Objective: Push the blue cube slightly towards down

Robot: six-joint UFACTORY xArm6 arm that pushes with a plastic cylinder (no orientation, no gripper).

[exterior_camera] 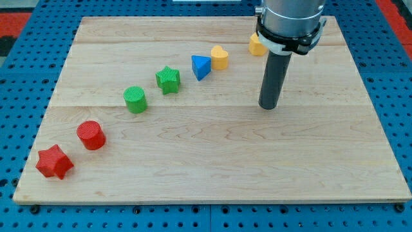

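The only blue block (200, 66) sits in the upper middle of the wooden board (212, 167); it looks like a triangular wedge rather than a cube. My tip (268, 106) rests on the board to the right of the blue block and lower in the view, about a hand's width away, touching no block. The dark rod rises from the tip to the arm's grey body at the view's top.
A diagonal row of blocks runs from lower left to upper right: red star (54, 162), red cylinder (91, 135), green cylinder (135, 99), green star (168, 79), then the blue block, yellow heart (219, 57), and a yellow block (257, 44) partly hidden behind the arm.
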